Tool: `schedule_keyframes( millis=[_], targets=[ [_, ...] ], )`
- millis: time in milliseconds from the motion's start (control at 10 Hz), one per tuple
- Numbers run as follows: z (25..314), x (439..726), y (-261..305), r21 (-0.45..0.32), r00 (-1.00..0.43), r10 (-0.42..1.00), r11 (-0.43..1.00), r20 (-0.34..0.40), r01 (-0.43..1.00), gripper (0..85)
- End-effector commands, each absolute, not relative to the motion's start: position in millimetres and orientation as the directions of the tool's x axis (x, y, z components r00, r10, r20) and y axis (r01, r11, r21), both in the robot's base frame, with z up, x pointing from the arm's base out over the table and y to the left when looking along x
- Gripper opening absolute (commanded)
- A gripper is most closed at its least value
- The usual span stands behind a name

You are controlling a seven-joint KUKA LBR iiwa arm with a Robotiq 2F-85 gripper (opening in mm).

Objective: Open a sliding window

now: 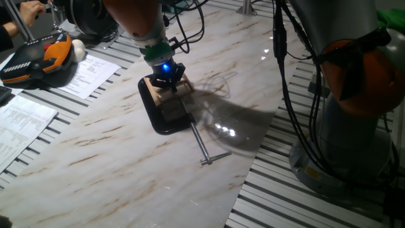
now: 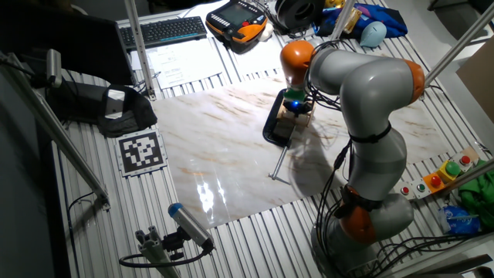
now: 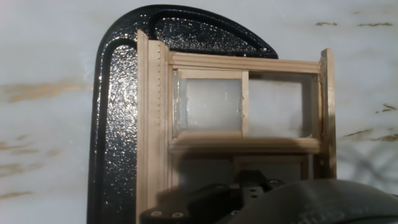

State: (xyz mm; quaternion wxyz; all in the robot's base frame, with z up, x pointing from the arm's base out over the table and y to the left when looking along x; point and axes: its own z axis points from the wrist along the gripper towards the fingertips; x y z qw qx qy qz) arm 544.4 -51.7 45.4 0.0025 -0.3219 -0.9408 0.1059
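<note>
While black C-clamp (image 3: 115, 124) pinned frame at left, sliding window (image 3: 242, 118) lay flat on marble surface (image 1: 95, 158), gripper (image 1: 166, 81) directly above; jaws' spread untellable. Risk: sideways push shifting clamp, frame pivoting.

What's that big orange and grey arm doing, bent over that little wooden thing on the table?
The arm has lowered its gripper right onto a small model sliding window of pale wood, which sits in a black C-clamp lying on the marble tabletop. The clamp's long steel screw sticks out towards the table's edge. The hand view looks straight down on the frame and its two pale panes. Whether the fingers already grip the window is hidden, so I can't say if it has started to slide.
</note>
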Motion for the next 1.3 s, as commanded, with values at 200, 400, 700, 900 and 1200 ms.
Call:
schedule_keyframes(
  millis=[200, 400, 700, 900, 1200],
  targets=[
    [46.2, 545.4, -50.4, -0.203, -0.793, 0.606, 0.77, -0.063, 0.605, 0.0],
    [45.9, 545.7, -49.3, -0.204, -0.793, 0.606, 0.77, -0.062, 0.605, 0.0],
    [46.2, 545.4, -50.4, -0.21, -0.793, 0.606, 0.768, -0.067, 0.605, 0.0],
    [46.5, 544.6, -51.8, -0.216, -0.793, 0.605, 0.767, -0.072, 0.605, 0.0],
    [45.1, 544.9, -51.8, -0.213, -0.793, 0.605, 0.768, -0.065, 0.604, 0.0]
  ],
)
